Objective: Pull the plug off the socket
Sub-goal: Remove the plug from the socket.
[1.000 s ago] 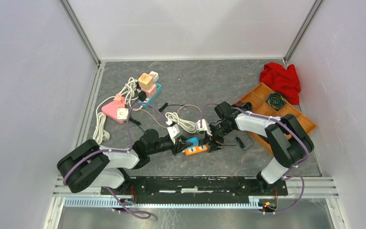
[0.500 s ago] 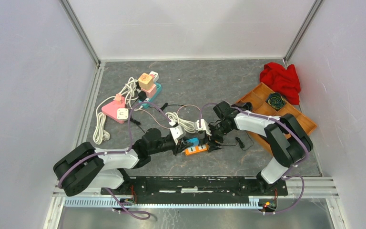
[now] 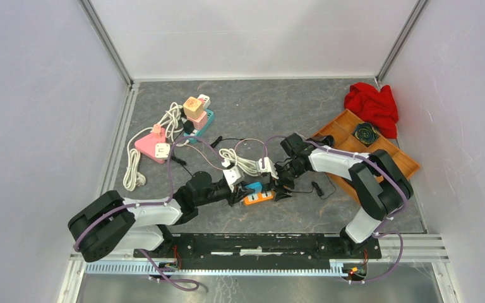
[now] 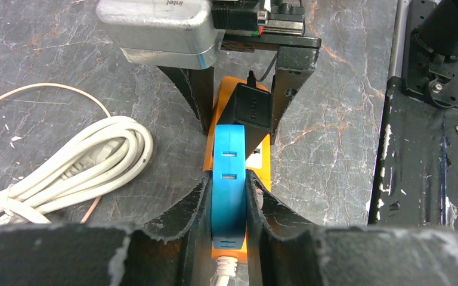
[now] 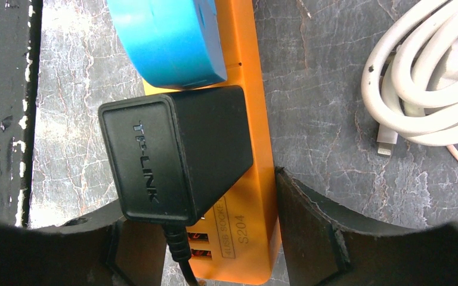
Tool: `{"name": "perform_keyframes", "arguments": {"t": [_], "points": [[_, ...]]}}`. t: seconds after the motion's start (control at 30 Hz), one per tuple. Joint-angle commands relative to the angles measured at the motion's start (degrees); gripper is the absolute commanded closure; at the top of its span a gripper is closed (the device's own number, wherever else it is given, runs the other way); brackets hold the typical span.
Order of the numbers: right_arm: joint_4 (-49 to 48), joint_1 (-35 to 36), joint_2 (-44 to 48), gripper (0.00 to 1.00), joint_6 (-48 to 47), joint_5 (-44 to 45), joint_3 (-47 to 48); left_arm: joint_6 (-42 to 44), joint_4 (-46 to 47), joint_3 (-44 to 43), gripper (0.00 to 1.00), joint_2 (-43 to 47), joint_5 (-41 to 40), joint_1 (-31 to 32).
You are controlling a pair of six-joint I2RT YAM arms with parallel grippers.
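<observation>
An orange socket strip (image 3: 262, 197) lies on the grey table between my two arms. A blue plug (image 4: 229, 173) and a black TP-LINK adapter (image 5: 173, 149) sit in its top. My left gripper (image 4: 229, 179) is shut on the blue plug, one finger pressed flat on each side. The blue plug still rests against the orange strip (image 4: 261, 159). My right gripper (image 5: 200, 190) straddles the strip's end with the USB ports (image 5: 251, 226) and is shut on it. One right finger touches its side, and the black adapter hides the other contact.
A coiled white cable (image 3: 243, 161) lies just behind the strip, and a thin black lead (image 3: 316, 187) trails to the right. A pink socket block (image 3: 151, 144) and a teal strip with adapters (image 3: 197, 115) sit back left. A wooden tray (image 3: 379, 158) and red cloth (image 3: 372, 104) are at right.
Both grippers and the orange strip have drifted very slightly left. The two grips look the same.
</observation>
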State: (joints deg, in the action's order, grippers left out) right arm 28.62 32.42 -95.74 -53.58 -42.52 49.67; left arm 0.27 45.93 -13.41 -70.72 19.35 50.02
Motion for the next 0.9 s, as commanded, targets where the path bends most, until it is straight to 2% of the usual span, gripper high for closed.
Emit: {"name": "perform_keyframes", "arguments": {"t": [0.0, 0.3, 0.43, 0.7, 0.87], "points": [[-0.08, -0.31, -3.15, 1.00, 2.95, 8.06, -0.11, -5.42, 7.82, 0.49, 0.98, -0.33, 3.99, 1.04], [-0.25, -0.22, -3.54, 1.00, 3.48, 8.95, 0.16, -3.44, 8.52, 2.23, 0.98, 3.01, 2.00, 1.04], [-0.25, -0.25, -3.56, 1.00, 3.57, 9.04, 0.16, -4.28, 4.13, -0.05, 0.98, 1.86, 0.18, 1.09], [-0.06, -0.14, -3.75, 1.00, 3.57, 9.21, 0.16, -8.32, -2.60, -2.66, 0.98, 1.49, 1.52, 1.04], [0.02, -0.10, -3.94, 0.99, 3.57, 9.10, 0.25, -5.66, -3.76, -0.65, 0.98, 4.02, -0.26, 1.11]]}}
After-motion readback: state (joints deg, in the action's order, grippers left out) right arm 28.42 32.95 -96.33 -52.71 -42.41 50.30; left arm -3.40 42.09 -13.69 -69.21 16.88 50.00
